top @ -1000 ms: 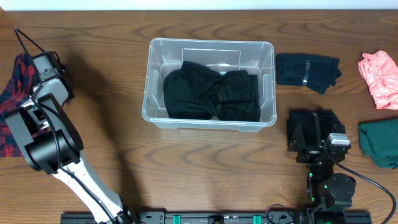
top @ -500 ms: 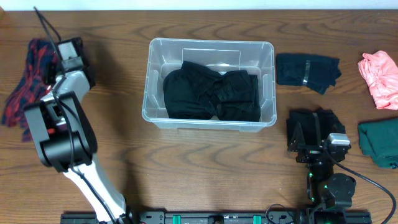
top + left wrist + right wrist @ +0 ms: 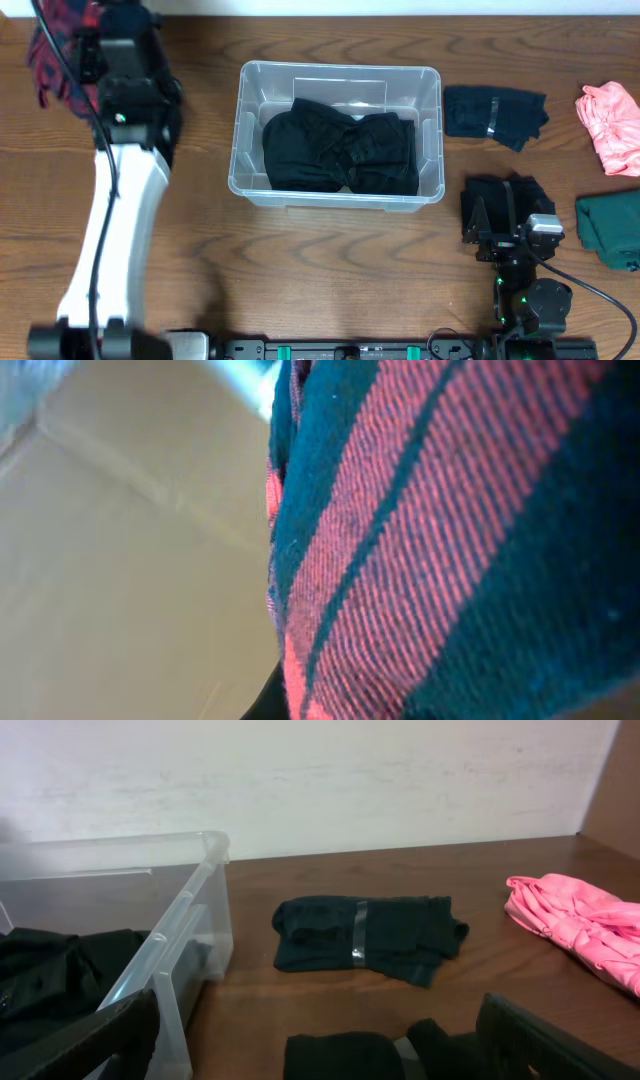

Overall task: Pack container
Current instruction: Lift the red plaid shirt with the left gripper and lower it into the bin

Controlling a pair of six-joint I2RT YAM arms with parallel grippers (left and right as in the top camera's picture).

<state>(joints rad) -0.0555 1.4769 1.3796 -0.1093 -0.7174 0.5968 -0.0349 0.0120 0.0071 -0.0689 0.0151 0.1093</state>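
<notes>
The clear plastic container (image 3: 237, 130) stands at the table's middle with a black garment (image 3: 340, 152) in it; its corner also shows in the right wrist view (image 3: 195, 910). My left gripper (image 3: 92, 35) is raised at the far left, shut on a red and navy plaid garment (image 3: 58, 45) that hangs from it. That cloth (image 3: 450, 540) fills the right half of the left wrist view and hides the fingers. My right gripper (image 3: 497, 228) is open and empty, its fingers (image 3: 85, 1040) raised above a folded black garment (image 3: 345, 1058) on the table.
To the right of the container lie a dark garment with a grey stripe (image 3: 495, 112), a pink garment (image 3: 610, 125) and a green garment (image 3: 610, 232). The striped one (image 3: 370, 935) and the pink one (image 3: 580, 925) show in the right wrist view. A white wall stands behind the table.
My left arm has swung up and toward the far edge, lifting the plaid garment off the table's left side. The right arm has not moved.
</notes>
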